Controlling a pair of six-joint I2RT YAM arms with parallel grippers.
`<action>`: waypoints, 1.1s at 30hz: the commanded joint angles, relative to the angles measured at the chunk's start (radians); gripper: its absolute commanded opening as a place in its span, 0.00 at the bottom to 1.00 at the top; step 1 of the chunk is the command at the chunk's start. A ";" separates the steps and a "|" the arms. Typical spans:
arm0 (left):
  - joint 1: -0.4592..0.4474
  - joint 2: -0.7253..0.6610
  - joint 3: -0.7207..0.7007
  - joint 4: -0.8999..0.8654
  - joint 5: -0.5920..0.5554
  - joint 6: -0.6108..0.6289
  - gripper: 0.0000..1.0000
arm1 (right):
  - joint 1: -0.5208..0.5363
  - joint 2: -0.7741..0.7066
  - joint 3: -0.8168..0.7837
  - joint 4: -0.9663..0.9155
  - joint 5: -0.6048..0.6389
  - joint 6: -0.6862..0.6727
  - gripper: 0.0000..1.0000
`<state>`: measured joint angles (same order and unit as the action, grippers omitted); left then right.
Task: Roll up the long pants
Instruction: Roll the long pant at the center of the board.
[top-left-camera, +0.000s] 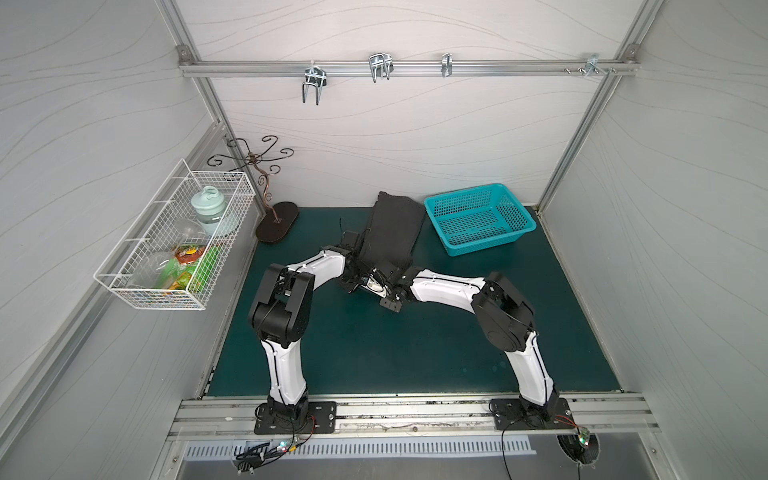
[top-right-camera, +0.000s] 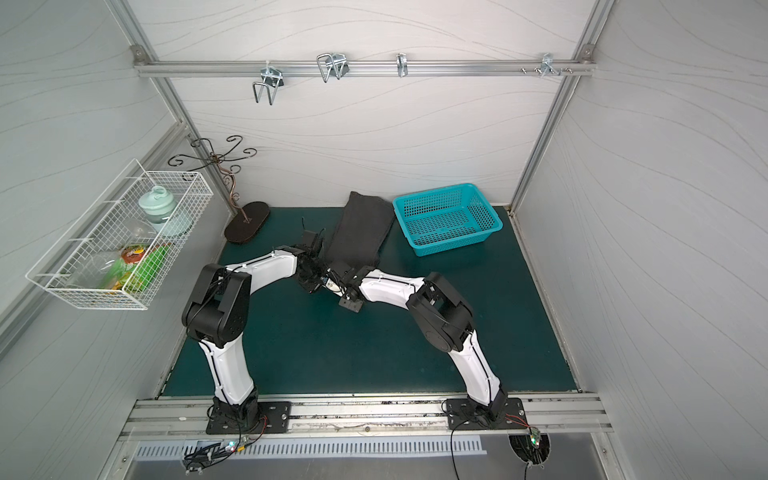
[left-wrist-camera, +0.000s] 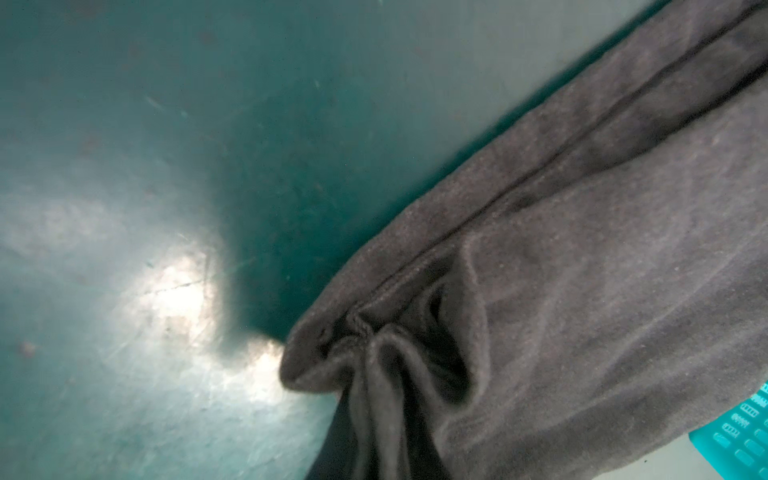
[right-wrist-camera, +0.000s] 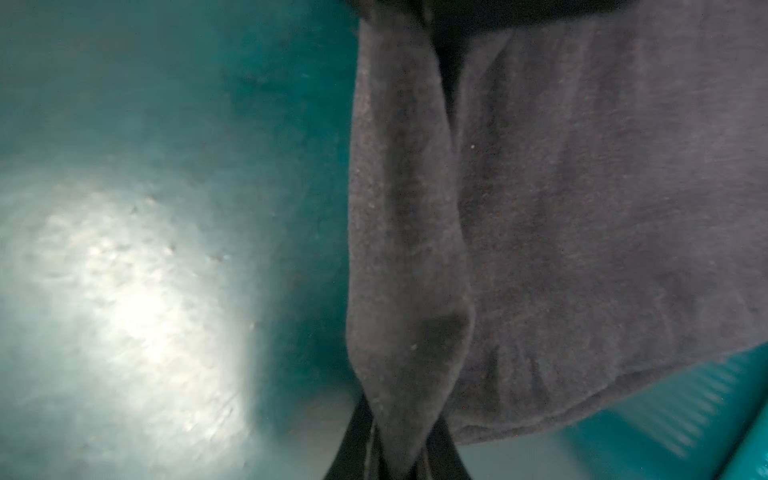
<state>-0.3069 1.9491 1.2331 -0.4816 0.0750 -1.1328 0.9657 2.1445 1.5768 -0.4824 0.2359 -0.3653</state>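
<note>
Pants (top-left-camera: 392, 232) are being held stretched over the green mat (top-left-camera: 415, 340) beside the teal basket (top-left-camera: 478, 218), with the near end being pinched by the left gripper (top-left-camera: 360, 268) and the right gripper (right-wrist-camera: 399, 457), both clamped on the fabric.

The long pants (top-left-camera: 390, 232) are charcoal grey, the mat (top-left-camera: 374, 353) dark green, the basket (top-left-camera: 490, 243) turquoise.

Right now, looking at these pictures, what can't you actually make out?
- Near end of the long pants: in both top views, hidden under the left gripper and right gripper.
- Left gripper's fingers: only partly in the left wrist view, at the bottom edge on both sides of the bunched cloth.
- Packets in the wire basket: too small, behind mesh.
- Teal basket: blurred in the right wrist view.
</note>
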 joint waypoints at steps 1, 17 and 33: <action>-0.034 0.155 -0.086 -0.085 0.124 0.029 0.00 | 0.001 0.015 0.034 -0.143 -0.211 0.020 0.00; -0.034 -0.027 -0.019 -0.440 0.094 0.184 0.00 | -0.008 -0.009 -0.043 -0.283 -0.505 0.109 0.00; -0.031 -0.248 0.129 -0.849 -0.403 0.035 0.67 | -0.074 0.086 0.014 -0.338 -0.725 0.208 0.00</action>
<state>-0.3351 1.7340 1.3212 -1.2037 -0.1818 -1.0576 0.9001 2.1670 1.5959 -0.7380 -0.4465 -0.1989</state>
